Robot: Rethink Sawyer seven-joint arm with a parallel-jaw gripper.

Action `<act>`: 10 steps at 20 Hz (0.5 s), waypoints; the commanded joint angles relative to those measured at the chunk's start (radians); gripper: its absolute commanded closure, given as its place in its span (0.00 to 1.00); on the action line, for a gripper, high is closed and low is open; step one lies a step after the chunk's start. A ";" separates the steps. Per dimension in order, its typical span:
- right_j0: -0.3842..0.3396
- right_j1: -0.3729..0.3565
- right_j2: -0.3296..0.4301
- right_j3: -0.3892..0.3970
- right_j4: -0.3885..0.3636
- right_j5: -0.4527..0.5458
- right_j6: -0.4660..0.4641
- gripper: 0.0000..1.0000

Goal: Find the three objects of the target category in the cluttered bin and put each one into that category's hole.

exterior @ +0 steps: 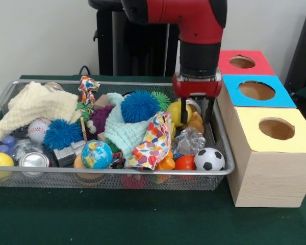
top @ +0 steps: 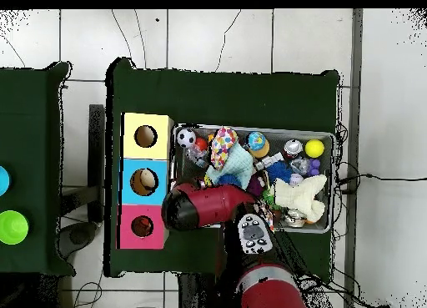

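The silver wire mesh bin (exterior: 222, 168) is full of toys and cloths. My gripper (exterior: 196, 121) reaches down into its right end, next to the boxes. Its fingers (exterior: 184, 113) stand apart, open, on either side of an orange-brown furry toy (exterior: 196, 125). A yellow rounded toy (exterior: 176, 113) lies just left of them; I cannot tell whether it is the duck. The blue-topped box's hole (exterior: 256, 90) is just right of the gripper. In the overhead view the arm (top: 204, 206) hides the gripper, and something pale shows inside the blue box's hole (top: 147, 181).
The red-topped box (exterior: 260, 65) stands behind the blue one and the yellow-topped box (exterior: 296, 120) in front. The bin holds blue puffballs (exterior: 140, 106), a globe ball (exterior: 97, 154), a soccer ball (exterior: 209, 160), a cream cloth (exterior: 38, 104) and a mint cloth (exterior: 123, 127).
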 commanded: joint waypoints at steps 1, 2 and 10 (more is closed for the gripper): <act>0.008 -0.103 0.017 0.093 -0.006 0.136 0.048 0.00; 0.009 -0.104 0.020 0.091 -0.003 0.139 0.050 0.00; 0.019 -0.088 0.055 0.114 0.036 0.151 0.089 0.00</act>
